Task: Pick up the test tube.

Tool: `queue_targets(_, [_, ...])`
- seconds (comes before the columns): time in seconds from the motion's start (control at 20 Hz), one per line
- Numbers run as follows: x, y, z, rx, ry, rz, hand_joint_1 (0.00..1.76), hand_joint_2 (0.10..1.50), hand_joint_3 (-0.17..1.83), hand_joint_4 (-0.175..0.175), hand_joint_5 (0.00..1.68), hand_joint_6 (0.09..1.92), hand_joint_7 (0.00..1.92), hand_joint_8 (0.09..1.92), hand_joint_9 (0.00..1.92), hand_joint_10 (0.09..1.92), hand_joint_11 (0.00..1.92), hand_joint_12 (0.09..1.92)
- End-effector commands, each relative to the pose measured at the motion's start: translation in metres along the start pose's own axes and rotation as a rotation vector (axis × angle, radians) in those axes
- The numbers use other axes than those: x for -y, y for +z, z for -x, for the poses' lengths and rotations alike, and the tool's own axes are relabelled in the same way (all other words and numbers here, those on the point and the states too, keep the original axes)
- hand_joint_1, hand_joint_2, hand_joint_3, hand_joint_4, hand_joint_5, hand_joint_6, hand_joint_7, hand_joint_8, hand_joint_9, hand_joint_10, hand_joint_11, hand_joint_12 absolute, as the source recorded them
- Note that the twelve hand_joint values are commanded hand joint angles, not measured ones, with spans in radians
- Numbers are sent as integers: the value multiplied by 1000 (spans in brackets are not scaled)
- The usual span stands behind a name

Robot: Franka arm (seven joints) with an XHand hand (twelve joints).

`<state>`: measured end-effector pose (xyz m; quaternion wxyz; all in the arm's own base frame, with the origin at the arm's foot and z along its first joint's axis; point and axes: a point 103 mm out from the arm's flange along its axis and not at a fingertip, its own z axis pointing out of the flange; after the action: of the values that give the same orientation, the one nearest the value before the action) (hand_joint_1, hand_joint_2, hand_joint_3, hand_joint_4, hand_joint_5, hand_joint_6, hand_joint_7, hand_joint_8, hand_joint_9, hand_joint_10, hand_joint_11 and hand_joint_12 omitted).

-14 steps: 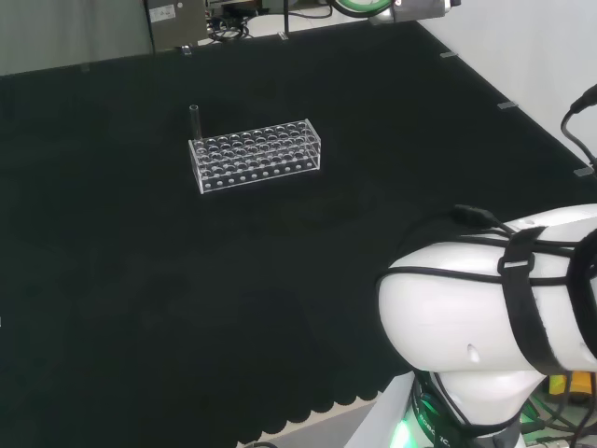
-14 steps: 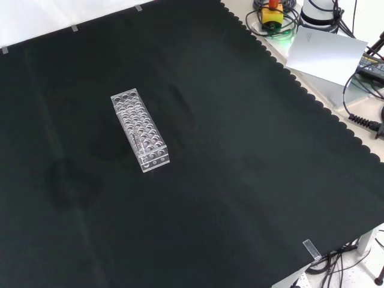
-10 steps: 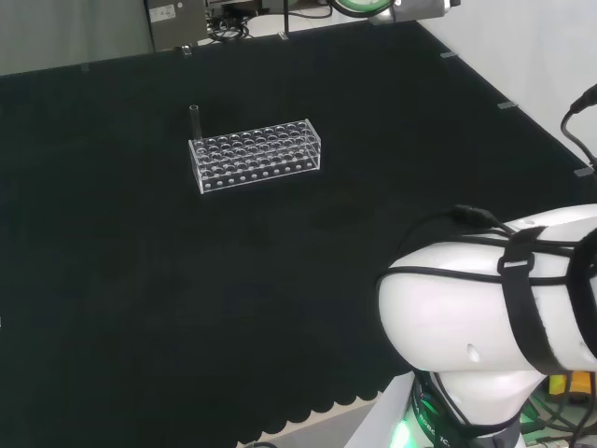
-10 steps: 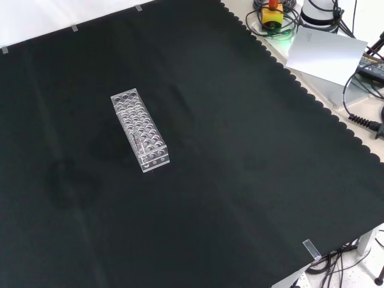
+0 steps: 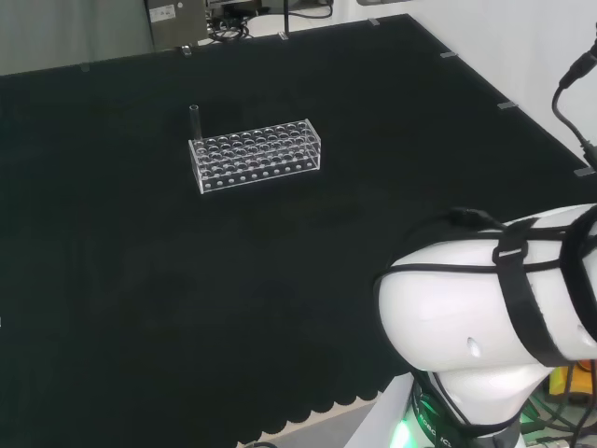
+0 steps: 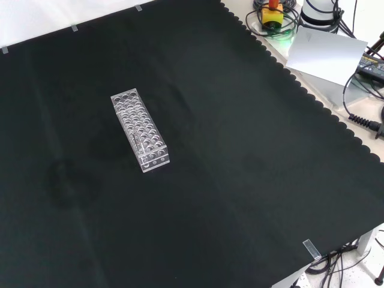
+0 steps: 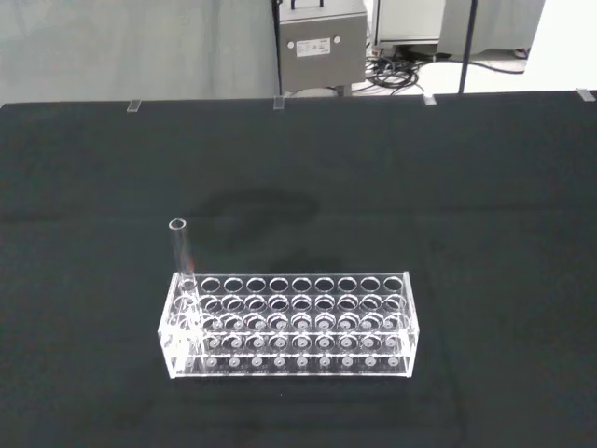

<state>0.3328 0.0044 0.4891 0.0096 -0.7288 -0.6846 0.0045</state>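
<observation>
Wrist view, test tube (image 7: 178, 252) upright, rack (image 7: 289, 325) corner

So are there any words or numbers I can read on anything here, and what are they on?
Grey box behind the bench: a white label with print, too small to read.
Test tube: no writing.
Clear rack: no writing.
Black cloth: no writing.
So nothing here can be read.

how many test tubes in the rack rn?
1. The test tube stands upright in a corner hole at one end of the clear rack; other holes look empty, though clear glass could hide.
</observation>
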Motion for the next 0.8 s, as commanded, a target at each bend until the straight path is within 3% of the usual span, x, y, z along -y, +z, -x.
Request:
queue_targets(0.05, [-39, 19, -21, 11, -94, -59, 548, 1080, -111, -54, 65, 87, 0, 643, 0, 891, 0, 1548])
queue_targets(0.2, [-62, 24, -34, 17, -123, -83, 554, 1081, -113, -55, 76, 87, 0, 675, 0, 905, 0, 1556])
queue_targets(0.55, [-101, 28, -58, 26, -193, -73, 566, 1085, -120, -59, 105, 87, 0, 770, 0, 945, 0, 1572])
queue_targets(0.8, [-134, 44, -71, 28, -216, -98, 581, 1091, -129, -69, 154, 87, 49, 866, 25, 1002, 0, 1607])
